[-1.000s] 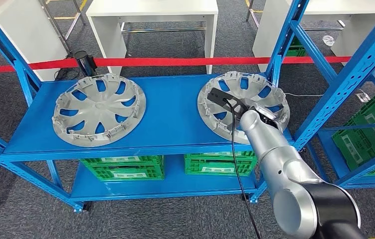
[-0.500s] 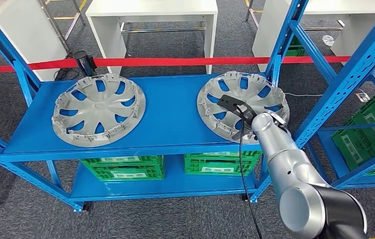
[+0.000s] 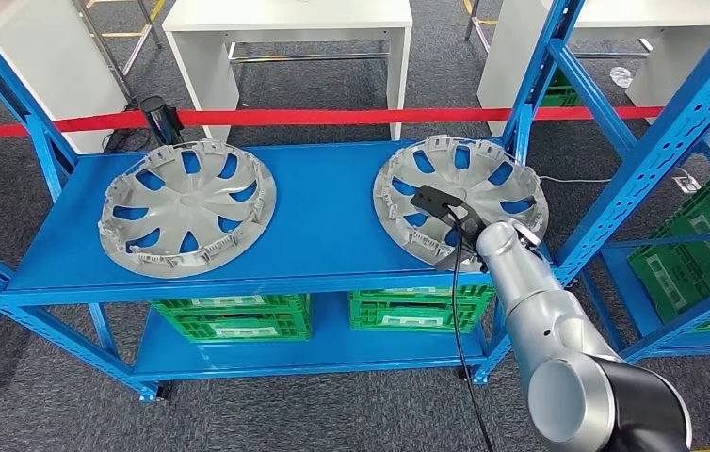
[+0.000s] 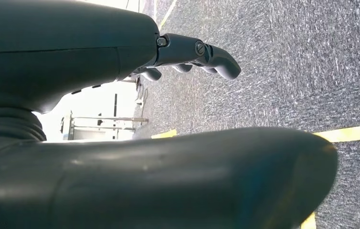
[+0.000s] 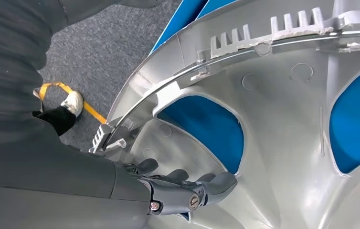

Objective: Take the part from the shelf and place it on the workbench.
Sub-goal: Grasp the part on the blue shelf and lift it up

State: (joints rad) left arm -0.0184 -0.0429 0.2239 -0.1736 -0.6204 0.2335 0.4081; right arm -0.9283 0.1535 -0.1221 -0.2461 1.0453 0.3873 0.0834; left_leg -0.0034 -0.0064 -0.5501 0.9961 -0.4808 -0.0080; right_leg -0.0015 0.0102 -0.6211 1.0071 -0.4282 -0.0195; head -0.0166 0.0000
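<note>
L to R on the blue metal shelf [image 3: 332, 202]: one silver plastic spoked wheel cover [image 3: 187, 206] lies flat at the left end, untouched; a second silver plastic wheel cover [image 3: 460, 200], inner side up, sits at the right end by the upright. Left hand [image 4: 195, 55] hangs over grey carpet, fingers loosely curled, nothing in it. Right hand [image 5: 187, 188] is at the near rim of the second cover, fingers reaching onto its inner face by a cut-out; can't tell whether they've closed on the rim yet. Progress, as I judge it: early, w/ reach made, grasp unconfirmed. Cover not lifted; carry to workbench and set-down both left.
</note>
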